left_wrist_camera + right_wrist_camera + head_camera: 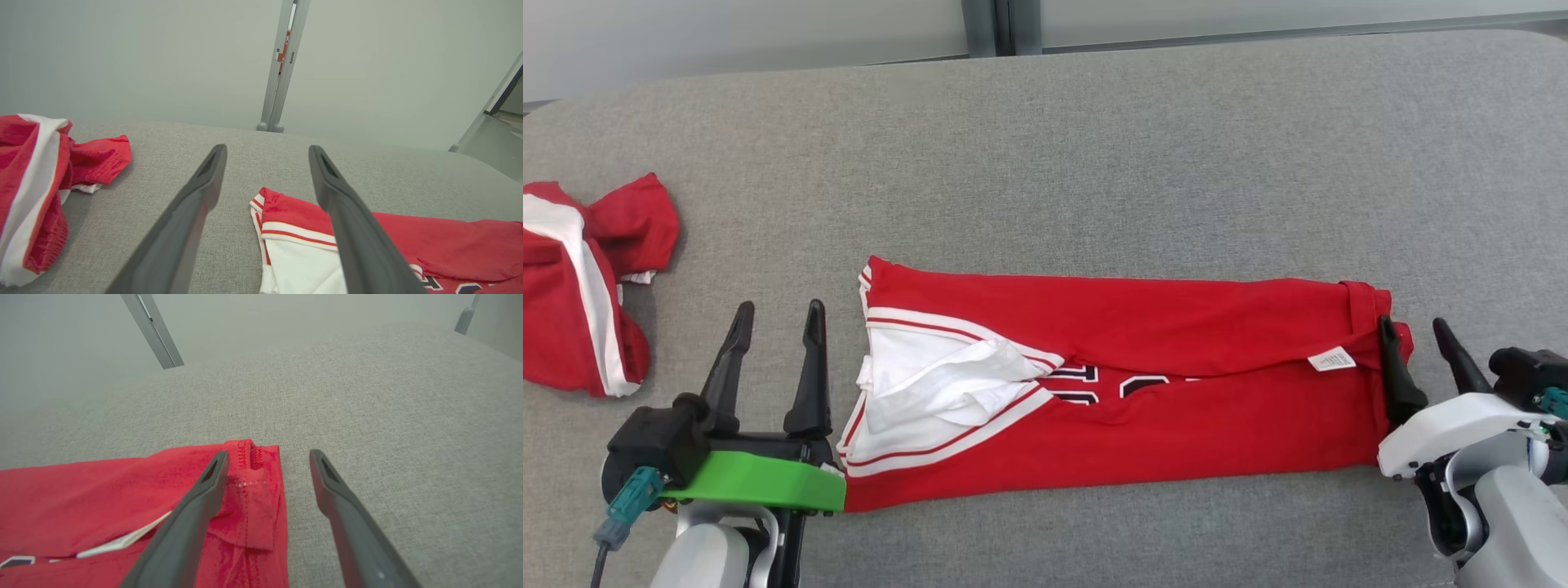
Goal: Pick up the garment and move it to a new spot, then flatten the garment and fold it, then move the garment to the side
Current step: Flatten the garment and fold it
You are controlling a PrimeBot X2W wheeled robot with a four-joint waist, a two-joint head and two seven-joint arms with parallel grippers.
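The garment (1143, 392) is a red jersey with white trim and dark numbers, folded into a long band across the grey surface. Its white-trimmed end (294, 245) lies at the left, its hemmed red end (249, 498) at the right. My left gripper (778, 314) stands open just left of the trimmed end, nothing between its fingers. In the left wrist view the gripper (267, 153) has grey cloth surface between its tips. My right gripper (1414, 331) is open at the garment's right end; its gripper (267, 457) straddles the hem corner, holding nothing.
A second crumpled red and white garment (580, 286) lies at the far left of the grey padded surface (1094, 147), also seen as a red heap (36, 183). A grey post (282, 65) stands behind the surface's far edge.
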